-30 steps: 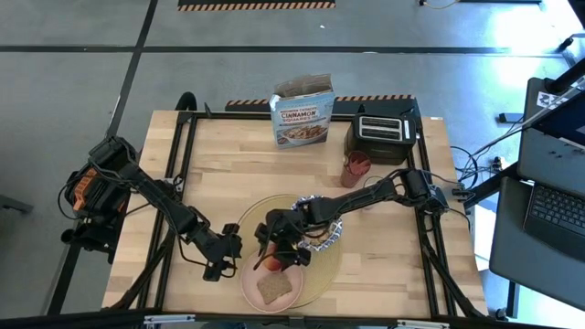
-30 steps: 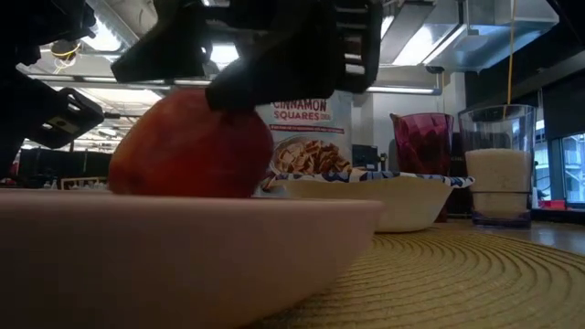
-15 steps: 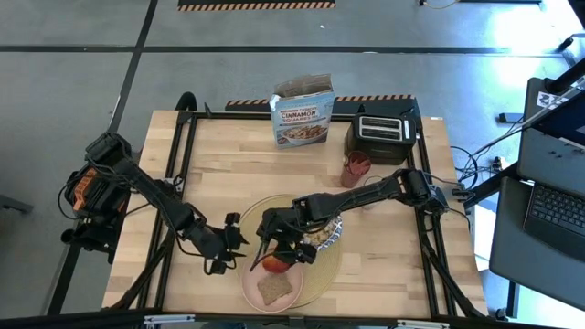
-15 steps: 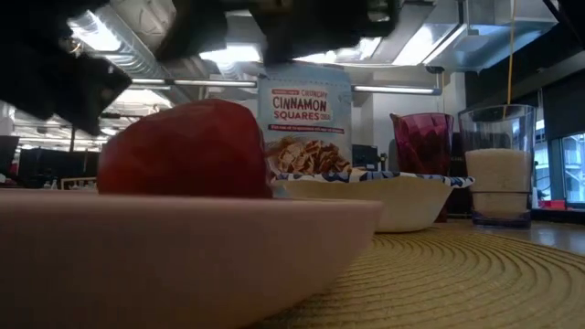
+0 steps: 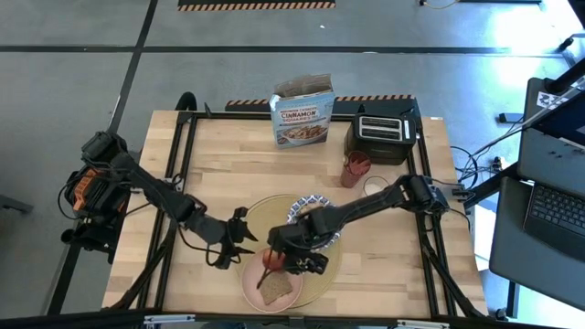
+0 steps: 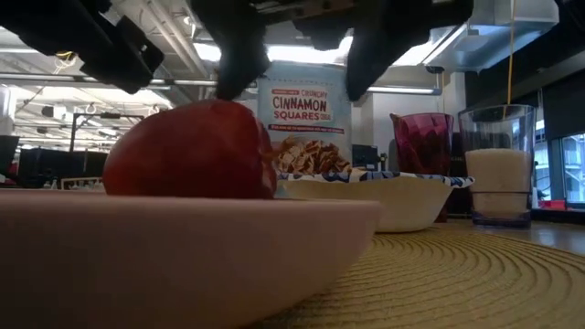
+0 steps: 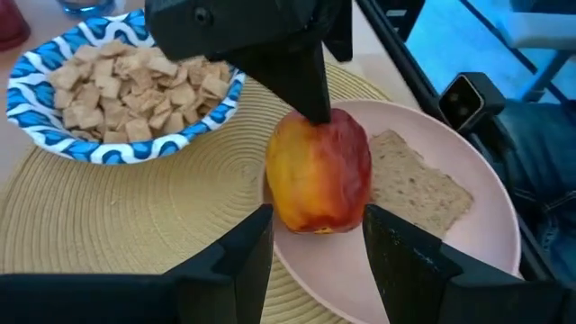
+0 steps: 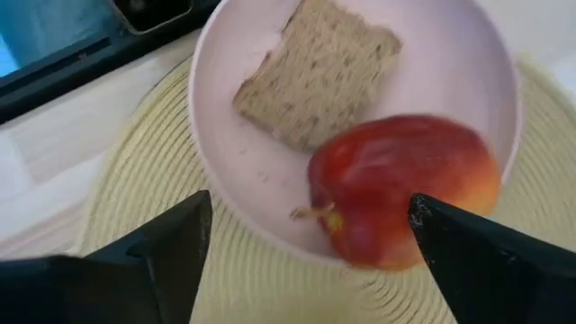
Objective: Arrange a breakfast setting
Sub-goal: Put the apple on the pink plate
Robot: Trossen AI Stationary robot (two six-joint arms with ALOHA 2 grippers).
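The red apple lies on its side on the pink plate, next to the toast slice. The plate stands on the round tan placemat, beside the blue-and-white bowl of cereal. My right gripper is open just above the apple, with one finger over it and the other off to its side. My left gripper is open and empty. It hovers at the plate's left and faces the apple without touching it. My right gripper comes at the apple from above, pointing down. One fingertip stands right at the apple's top. I cannot tell whether it touches. The apple rests on the plate.
The milk glass and the red cup stand at the placemat's far right. The cereal box and the black toaster stand along the table's far edge. Bare wood lies at the table's left and right.
My right gripper has let go of the apple, shifting toward the table's near right. The apple has settled on the plate. My left gripper has moved toward the right and far edges, closer to the plate.
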